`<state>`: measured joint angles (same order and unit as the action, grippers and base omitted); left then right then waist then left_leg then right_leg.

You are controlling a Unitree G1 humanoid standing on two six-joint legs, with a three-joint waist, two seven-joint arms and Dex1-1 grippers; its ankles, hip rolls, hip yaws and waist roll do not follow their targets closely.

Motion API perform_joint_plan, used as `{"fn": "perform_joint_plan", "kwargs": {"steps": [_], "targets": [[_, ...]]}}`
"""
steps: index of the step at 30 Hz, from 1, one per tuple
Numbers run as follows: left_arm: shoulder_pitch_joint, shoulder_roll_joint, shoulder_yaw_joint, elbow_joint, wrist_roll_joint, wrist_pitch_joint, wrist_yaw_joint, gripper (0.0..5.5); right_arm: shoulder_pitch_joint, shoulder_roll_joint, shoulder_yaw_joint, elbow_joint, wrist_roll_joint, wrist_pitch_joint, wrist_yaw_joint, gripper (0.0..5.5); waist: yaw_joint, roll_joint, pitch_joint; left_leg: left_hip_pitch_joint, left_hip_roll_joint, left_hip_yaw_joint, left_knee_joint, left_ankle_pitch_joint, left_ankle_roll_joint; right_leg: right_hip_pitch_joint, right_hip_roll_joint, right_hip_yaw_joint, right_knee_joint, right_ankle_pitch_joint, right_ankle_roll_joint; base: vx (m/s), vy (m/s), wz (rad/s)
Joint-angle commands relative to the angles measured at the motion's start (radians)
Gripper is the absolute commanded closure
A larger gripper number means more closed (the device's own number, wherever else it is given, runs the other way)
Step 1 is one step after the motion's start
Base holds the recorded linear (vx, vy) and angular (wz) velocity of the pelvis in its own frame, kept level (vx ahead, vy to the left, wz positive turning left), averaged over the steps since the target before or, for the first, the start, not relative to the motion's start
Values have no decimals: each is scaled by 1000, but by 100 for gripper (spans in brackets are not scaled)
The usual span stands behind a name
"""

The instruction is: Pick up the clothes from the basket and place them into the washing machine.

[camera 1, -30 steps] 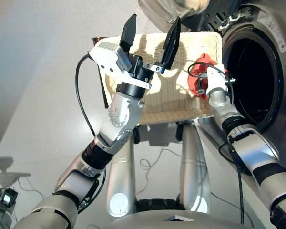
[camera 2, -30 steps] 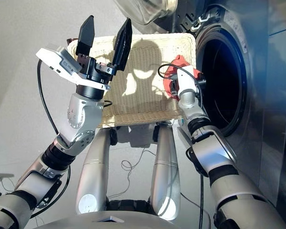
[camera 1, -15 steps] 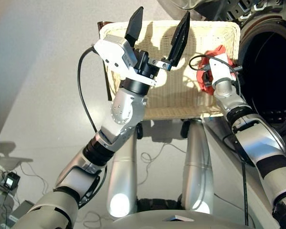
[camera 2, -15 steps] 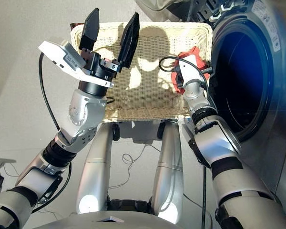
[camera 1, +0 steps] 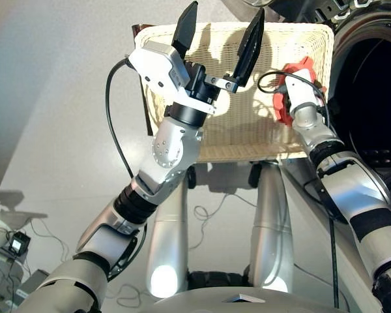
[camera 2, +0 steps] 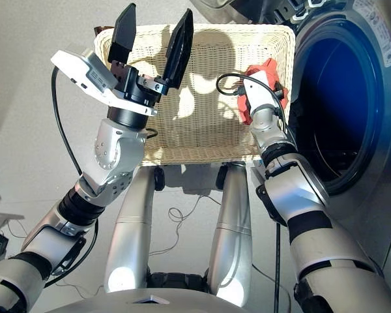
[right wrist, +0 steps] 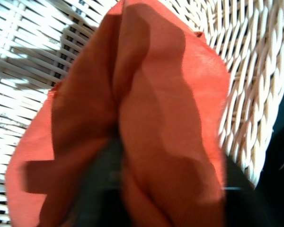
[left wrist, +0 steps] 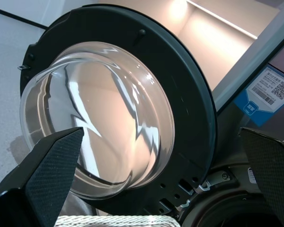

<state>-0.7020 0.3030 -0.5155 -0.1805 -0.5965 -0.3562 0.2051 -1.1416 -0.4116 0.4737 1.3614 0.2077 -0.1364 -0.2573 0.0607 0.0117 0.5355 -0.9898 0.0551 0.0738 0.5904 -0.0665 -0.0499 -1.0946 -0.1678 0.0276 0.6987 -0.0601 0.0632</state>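
Now the right gripper [camera 2: 264, 88] holds the coral red garment [right wrist: 132, 123] bunched up at the basket's [camera 2: 195, 140] right edge, just beside the washing machine's [camera 2: 371, 91] dark round drum mouth, probably to carry it in. This cloth is soft and folded; the cream wicker is ribbed and stiff. The left gripper [camera 1: 220, 36] stands raised and wide, empty, away from the work.

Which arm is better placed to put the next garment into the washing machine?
The right. Its right gripper is bunched in the coral red garment at the basket edge beside the drum mouth. The left gripper is raised, open and empty.
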Motion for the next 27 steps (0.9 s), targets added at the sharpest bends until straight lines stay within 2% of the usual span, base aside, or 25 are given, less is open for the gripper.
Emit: {"fn": "perform_joint_plan", "kwargs": {"steps": [1,11,13,16,17,18,19,20,21,23,25,27], "targets": [[-5,-5,18,-142,32,-28,-5,0,-18,-55,3,20,46,1,-1,550,4,72,-15,9,25,-2,67,-77,-24,48,10,-2,-25,-1,51,0,0,0],[5,5,26,-148,26,-29,-7,0,5,-71,-6,-30,80,-28,-11,550,-8,56,-15,26,22,-1,53,-73,-23,65,10,-3,-44,7,52,0,0,0],[11,7,32,-150,25,-31,-6,0,33,-66,-24,-76,107,-46,-24,550,-15,50,-15,33,21,1,47,-72,-23,71,11,-1,-49,8,52,0,0,0],[32,19,57,-161,27,-35,-4,0,146,-64,-73,-277,189,-102,-45,550,-37,28,-15,40,24,0,41,-71,-22,79,12,-2,-58,9,54,0,0,0],[33,19,56,-161,27,-35,-4,0,150,-64,-75,-281,188,-100,-47,550,-36,27,-15,42,23,0,41,-71,-22,80,12,-2,-58,9,54,0,0,0],[46,23,71,-164,26,-43,-5,0,242,-75,-134,-430,244,-150,-61,550,-51,16,-15,45,23,-1,36,-72,-22,84,12,-2,-61,7,56,0,0,0],[53,23,77,-165,23,-50,-5,0,295,-79,-186,-501,289,-183,-74,550,-59,9,-15,48,23,-1,34,-72,-22,88,12,-3,-63,6,57,0,0,0],[54,22,74,-165,23,-50,-5,0,301,-79,-189,-506,288,-181,-75,550,-57,9,-15,51,23,-1,33,-73,-22,90,12,-3,-63,6,57,0,0,0],[69,24,87,-164,18,-59,-8,0,392,-75,-277,-601,316,-234,-103,550,-70,2,-15,53,21,-6,34,-75,-20,93,11,-3,-62,3,58,0,0,0],[72,27,86,-162,16,-65,-11,0,425,-71,-312,-626,307,-251,-125,550,-69,2,-15,56,20,-7,35,-78,-19,97,11,-3,-61,1,59,0,0,0],[81,30,94,-158,0,-83,-18,0,489,-58,-439,-651,349,-317,-177,550,-77,1,-15,61,19,-12,39,-85,-17,103,9,-4,-58,-5,60,0,0,0],[86,33,96,-162,-4,-87,-14,0,513,-43,-505,-698,363,-368,-228,550,-80,0,-15,64,18,-15,43,-89,-15,108,11,-4,-57,-9,61,0,0,0]]}}
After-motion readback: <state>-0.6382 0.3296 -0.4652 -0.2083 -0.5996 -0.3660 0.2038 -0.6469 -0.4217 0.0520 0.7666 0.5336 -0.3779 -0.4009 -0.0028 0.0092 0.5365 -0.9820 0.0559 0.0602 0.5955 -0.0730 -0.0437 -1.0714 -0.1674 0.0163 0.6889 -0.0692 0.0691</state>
